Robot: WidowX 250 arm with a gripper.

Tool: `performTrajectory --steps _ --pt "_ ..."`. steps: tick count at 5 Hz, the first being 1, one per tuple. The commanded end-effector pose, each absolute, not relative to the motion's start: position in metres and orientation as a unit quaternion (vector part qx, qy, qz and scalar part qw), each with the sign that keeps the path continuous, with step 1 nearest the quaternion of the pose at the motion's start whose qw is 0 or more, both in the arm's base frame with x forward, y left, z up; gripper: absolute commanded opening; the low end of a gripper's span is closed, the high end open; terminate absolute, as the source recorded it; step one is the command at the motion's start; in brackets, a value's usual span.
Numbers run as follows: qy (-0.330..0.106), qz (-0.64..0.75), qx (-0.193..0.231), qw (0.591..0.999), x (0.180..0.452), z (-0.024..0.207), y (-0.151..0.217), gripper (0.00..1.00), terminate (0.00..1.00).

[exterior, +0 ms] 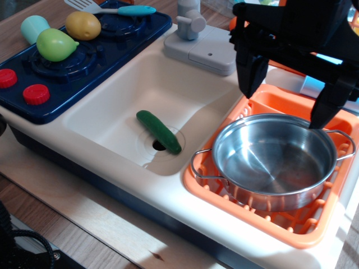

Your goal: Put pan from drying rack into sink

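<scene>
The shiny steel pan (274, 159) sits in the orange drying rack (303, 231) at the right, with its wire loop handles at its left and right. My black gripper (287, 105) hangs open just above the pan's far rim, one finger (249, 75) above the middle-left of that rim and the other (328, 106) at the far right rim. It holds nothing. The cream-white sink (118, 109) lies to the left of the rack. A green cucumber (159, 131) lies across its drain hole.
A grey faucet (193, 28) stands behind the sink. A dark blue stove (84, 61) at the left carries a green pear, a yellow-brown potato, a teal cup, a spatula and two red knobs (22, 87).
</scene>
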State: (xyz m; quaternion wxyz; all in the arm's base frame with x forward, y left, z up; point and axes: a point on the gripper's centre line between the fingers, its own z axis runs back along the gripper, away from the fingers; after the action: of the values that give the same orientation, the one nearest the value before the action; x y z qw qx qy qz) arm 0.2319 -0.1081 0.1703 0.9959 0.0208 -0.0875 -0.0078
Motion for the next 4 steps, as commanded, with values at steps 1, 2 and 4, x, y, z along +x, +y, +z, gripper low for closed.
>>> performTrajectory --steps 1,2,4 --pt "-0.087 -0.008 0.021 0.996 0.232 0.170 -0.108 1.00 0.00" --pt "-0.084 -0.042 0.000 0.996 0.223 0.170 -0.114 1.00 0.00" --pt "-0.076 -0.194 -0.022 0.978 0.202 0.171 -0.132 1.00 0.00"
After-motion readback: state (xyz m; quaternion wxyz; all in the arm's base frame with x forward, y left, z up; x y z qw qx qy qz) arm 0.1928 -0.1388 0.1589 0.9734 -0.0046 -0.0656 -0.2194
